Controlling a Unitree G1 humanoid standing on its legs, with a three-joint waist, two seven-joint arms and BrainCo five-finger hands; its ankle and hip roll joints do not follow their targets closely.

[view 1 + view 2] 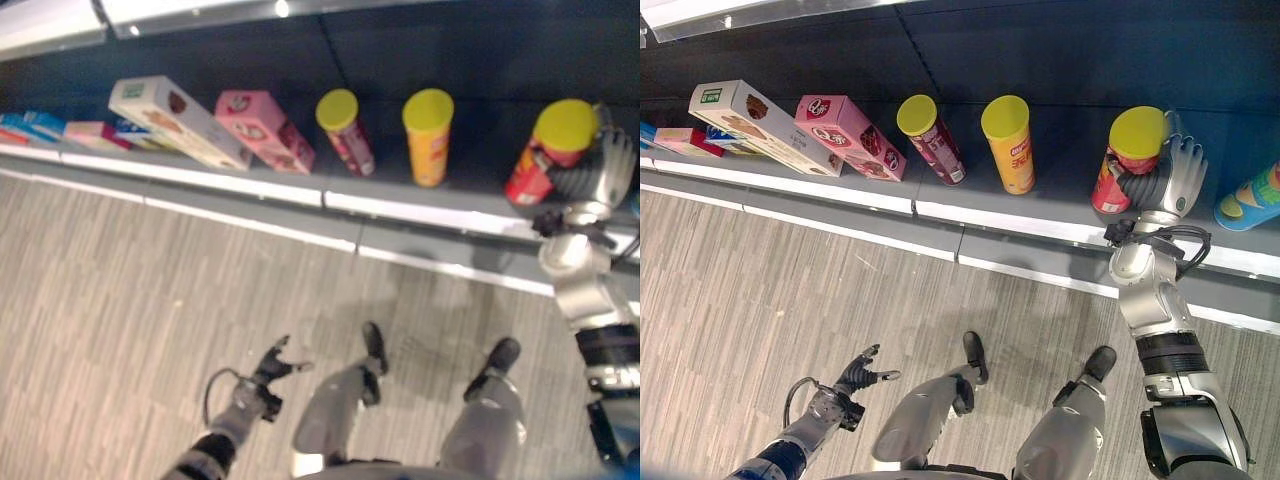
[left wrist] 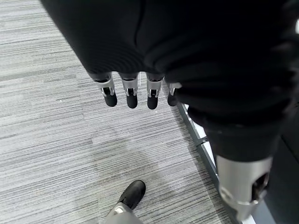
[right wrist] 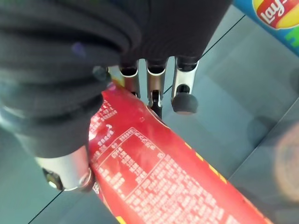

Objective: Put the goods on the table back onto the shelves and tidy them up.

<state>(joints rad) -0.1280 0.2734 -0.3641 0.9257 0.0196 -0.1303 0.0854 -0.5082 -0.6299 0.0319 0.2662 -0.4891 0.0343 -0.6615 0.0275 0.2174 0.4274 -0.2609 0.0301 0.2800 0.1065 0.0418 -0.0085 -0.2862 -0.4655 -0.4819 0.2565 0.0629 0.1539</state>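
Red can (image 1: 1118, 165) with yellow lid, standing on the dark shelf (image 1: 1040, 215) second from the right in the can row, wrapped by the curled fingers of the right hand (image 1: 1168, 180). Beside it, yellow can (image 1: 1010, 143), magenta can (image 1: 930, 138) and pink box (image 1: 848, 136). Left hand (image 1: 855, 377) low over the floor (image 1: 760, 300), fingers relaxed, holding nothing.
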